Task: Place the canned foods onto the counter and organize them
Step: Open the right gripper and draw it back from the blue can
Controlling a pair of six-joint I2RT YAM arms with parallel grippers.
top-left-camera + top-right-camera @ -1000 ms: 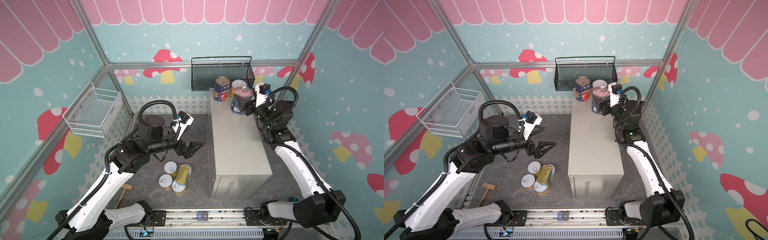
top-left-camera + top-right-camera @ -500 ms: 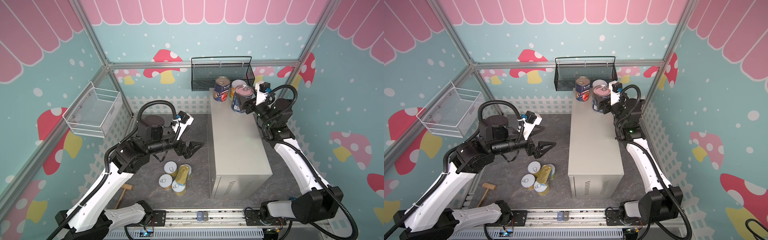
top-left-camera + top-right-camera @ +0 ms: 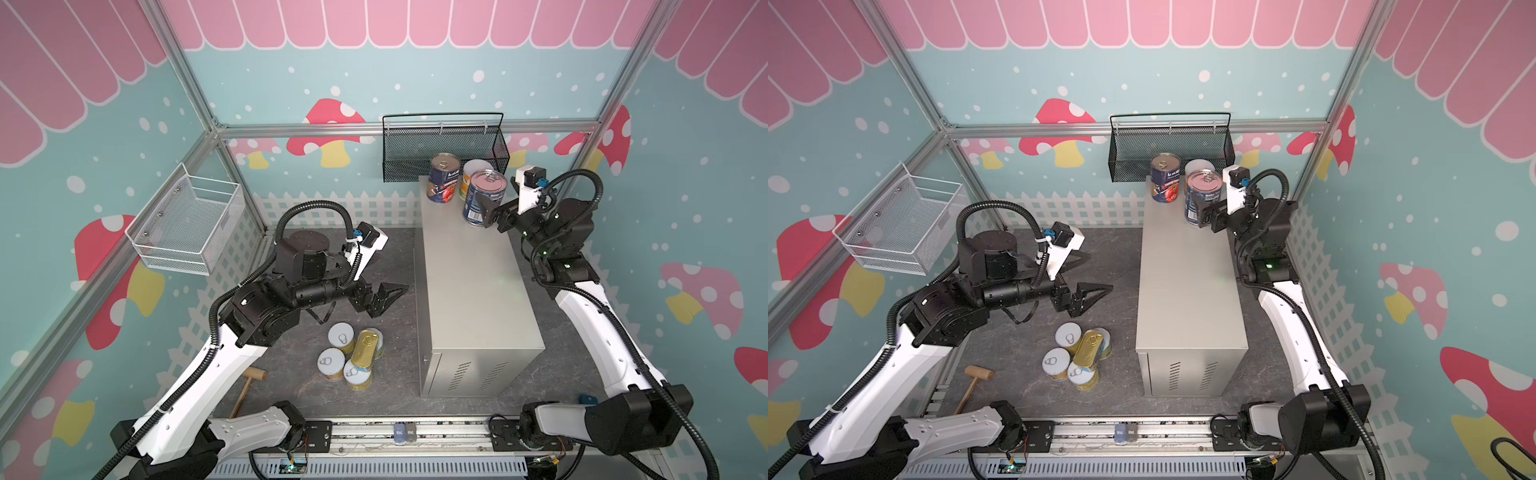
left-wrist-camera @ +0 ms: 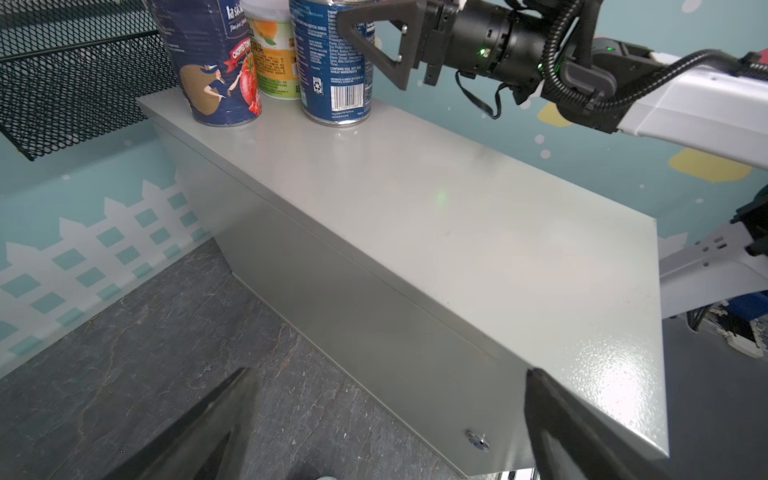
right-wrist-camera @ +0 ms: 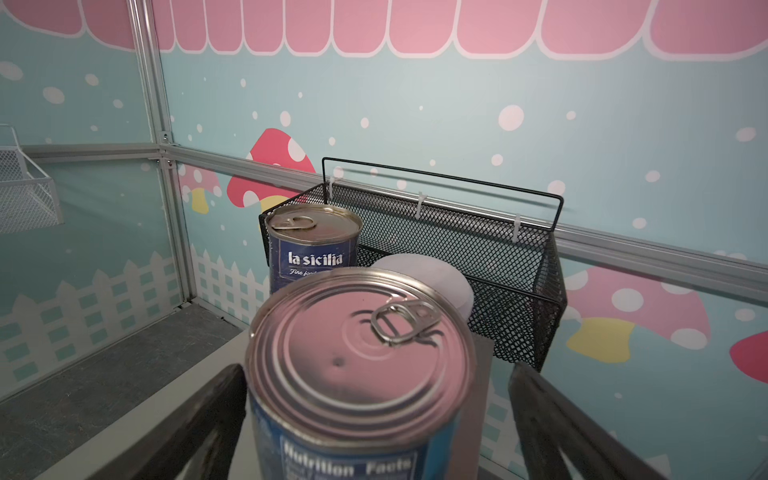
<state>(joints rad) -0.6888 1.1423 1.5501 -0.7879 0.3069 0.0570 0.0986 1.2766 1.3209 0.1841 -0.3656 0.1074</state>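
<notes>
Beige metal formed the desk (image 3: 469, 270), standing right of centre in both top views. At its far end, in the upper middle of the frame, three tins stood upright close together: a tomato can (image 3: 444, 178), a yellow can (image 3: 475, 167) with a white lid, and a blue can (image 3: 484, 199) nearest the right arm. The right jaws were spread on either side of the blue can, not pinching it. A black mesh basket (image 3: 444, 145) hung on the back wall behind the tins. At lower centre, on the slate floor (image 3: 291, 386), four short yellow cans (image 3: 331, 361) huddled under a tilted gold tin (image 3: 365, 347), with a wooden mallet (image 3: 249, 384) to their left. The left jaws hovered spread and empty between that cluster and the desk.

In the left wrist view the desk (image 4: 457, 216) ran diagonally, with the tomato can (image 4: 216, 62), yellow can (image 4: 274, 54) and blue can (image 4: 336, 70) at upper left. The right jaws reached in from the upper right beside the blue can. The tips of the left jaws sat far apart at the bottom edge.

In the right wrist view the blue can (image 5: 361, 353) filled the lower centre between the two dark fingers, with a clear gap on its right. Behind it stood the tomato can (image 5: 311, 245), the yellow can (image 5: 428, 282) and the black mesh basket (image 5: 478, 257).
</notes>
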